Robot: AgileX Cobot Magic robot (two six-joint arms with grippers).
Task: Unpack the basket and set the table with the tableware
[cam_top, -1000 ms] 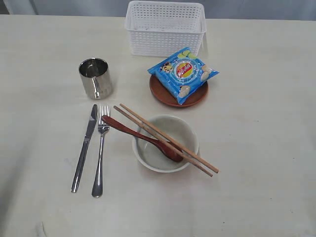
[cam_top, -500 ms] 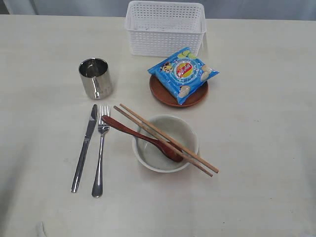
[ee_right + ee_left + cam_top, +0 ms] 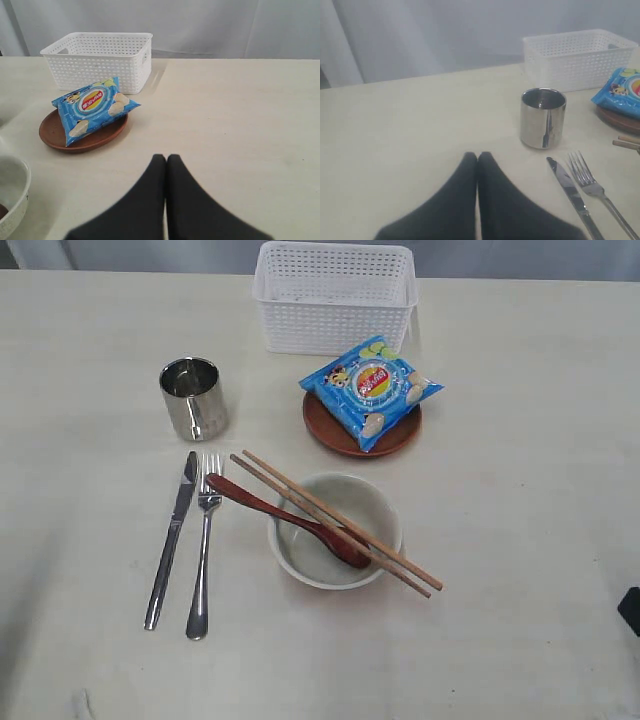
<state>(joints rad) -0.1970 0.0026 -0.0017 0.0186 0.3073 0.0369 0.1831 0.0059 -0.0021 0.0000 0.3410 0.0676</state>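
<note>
Black left gripper (image 3: pixel 477 156), fingers pressed together with nothing between them, over bare table (image 3: pixel 520 440); not seen in the exterior view. Just beyond it in the wrist view stand the cup and the knife tip. Steel knife (image 3: pixel 172 540) and fork (image 3: pixel 203 545) lie side by side, near parallel, tips pointing toward the far edge. Steel cup (image 3: pixel 194 397) upright beyond them, apart from both. Off-white bowl (image 3: pixel 385 510) right of the fork; reddish-brown spoon (image 3: pixel 285 517) rests with its scoop inside and its handle over the left rim, its end close to the fork tines. Two wooden chopsticks (image 3: pixel 400 570) lie diagonally across the bowl rim, overhanging on both sides. White lattice basket (image 3: pixel 335 310) at the far edge, upright. Just in front of it, brown plate (image 3: pixel 330 435) carrying a blue chips bag (image 3: pixel 370 390). Right gripper (image 3: pixel 166 157), black fingers closed tip to tip, holding nothing, above open table right of the plate.
</note>
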